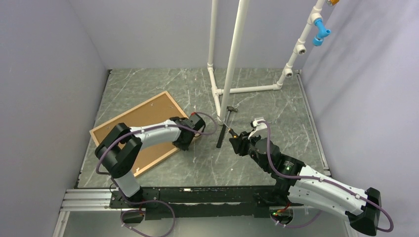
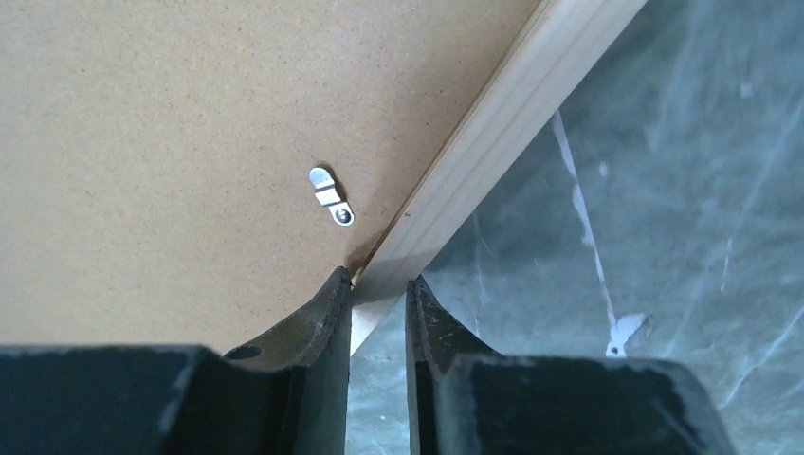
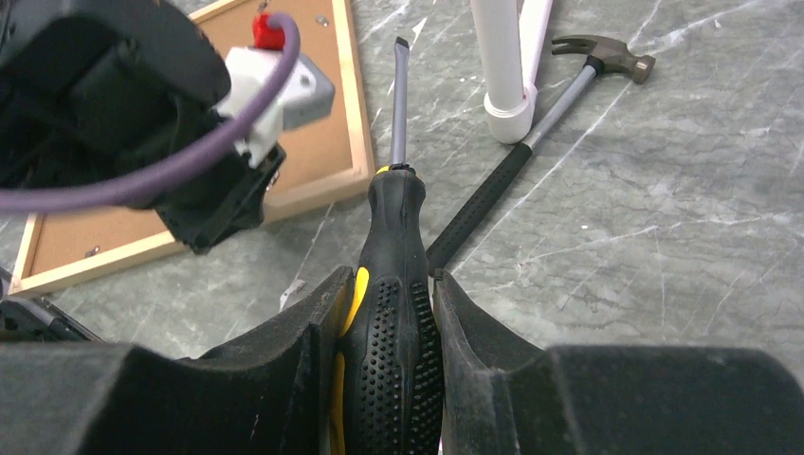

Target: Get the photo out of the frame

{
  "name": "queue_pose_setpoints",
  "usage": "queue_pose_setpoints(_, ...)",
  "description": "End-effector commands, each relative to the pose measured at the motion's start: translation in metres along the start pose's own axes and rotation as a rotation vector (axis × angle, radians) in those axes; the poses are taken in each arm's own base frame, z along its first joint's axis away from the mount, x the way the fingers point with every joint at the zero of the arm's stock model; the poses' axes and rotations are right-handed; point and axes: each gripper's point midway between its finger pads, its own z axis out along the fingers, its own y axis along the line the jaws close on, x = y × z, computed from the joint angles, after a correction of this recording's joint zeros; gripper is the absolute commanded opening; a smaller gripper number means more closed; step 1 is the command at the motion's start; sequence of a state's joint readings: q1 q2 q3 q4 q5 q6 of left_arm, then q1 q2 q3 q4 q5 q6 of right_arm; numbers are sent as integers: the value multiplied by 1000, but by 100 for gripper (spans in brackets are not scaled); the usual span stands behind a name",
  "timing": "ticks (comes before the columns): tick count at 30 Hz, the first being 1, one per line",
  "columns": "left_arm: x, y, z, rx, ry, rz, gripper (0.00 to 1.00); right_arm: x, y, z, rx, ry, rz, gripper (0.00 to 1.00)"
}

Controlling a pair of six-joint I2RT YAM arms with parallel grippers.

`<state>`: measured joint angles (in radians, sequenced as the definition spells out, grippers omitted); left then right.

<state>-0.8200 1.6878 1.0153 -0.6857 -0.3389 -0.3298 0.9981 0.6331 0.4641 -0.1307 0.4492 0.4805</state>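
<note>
A grey marbled bench [image 1: 207,165] is enclosed by lilac walls [image 1: 49,74]; at its left the light-wood frame [image 2: 493,133] is laid back-up, its edge pinched by the left gripper [image 2: 379,284], while a screwdriver [image 3: 393,218] is clamped in the right gripper [image 3: 389,280].

Pale wooden frame [image 2: 502,123], flat, face-down

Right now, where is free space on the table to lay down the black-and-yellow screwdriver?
Free: the grey marble tabletop right of the black-handled hammer, and the far-left corner behind the light wooden frame. Crowded: the middle, between frame, hammer and white plastic pipes.
</note>
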Motion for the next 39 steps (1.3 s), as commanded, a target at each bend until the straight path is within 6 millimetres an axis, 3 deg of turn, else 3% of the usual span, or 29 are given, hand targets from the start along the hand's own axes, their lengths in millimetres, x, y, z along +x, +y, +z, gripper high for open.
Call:
queue_pose_setpoints(1,-48,7,27,122,-58,-227,12,-12,3,2,0,-47,28,0)
queue_pose_setpoints(6,-134,34,40,236,-153,-355,0,-7,3,4,7,-23,17,0)
queue_pose_setpoints(10,-196,51,53,311,-200,-572,0,-5,1,5,17,-17,15,0)
queue_pose_setpoints(13,-217,63,65,323,-191,-792,0,-1,0,7,23,-3,10,0)
queue_pose_setpoints(18,-252,69,42,407,-299,-934,0,6,5,12,12,42,-4,0)
queue_pose_setpoints(19,-257,68,35,429,-314,-932,2,7,6,13,9,50,-8,0)
queue_pose_setpoints(21,-261,68,17,465,-333,-914,18,10,10,16,-2,69,-18,0)
queue_pose_setpoints(24,-255,70,-13,499,-379,-873,59,13,16,22,-2,112,-42,0)
queue_pose_setpoints(26,-244,76,-35,492,-418,-855,69,19,20,28,-9,149,-64,0)
queue_pose_setpoints(29,-215,89,-67,448,-486,-836,75,25,29,36,-18,206,-85,0)
queue_pose_setpoints(32,-170,92,-82,419,-515,-813,76,27,36,47,-20,241,-107,0)
queue_pose_setpoints(39,-68,80,-87,401,-478,-785,75,21,58,89,1,263,-157,0)
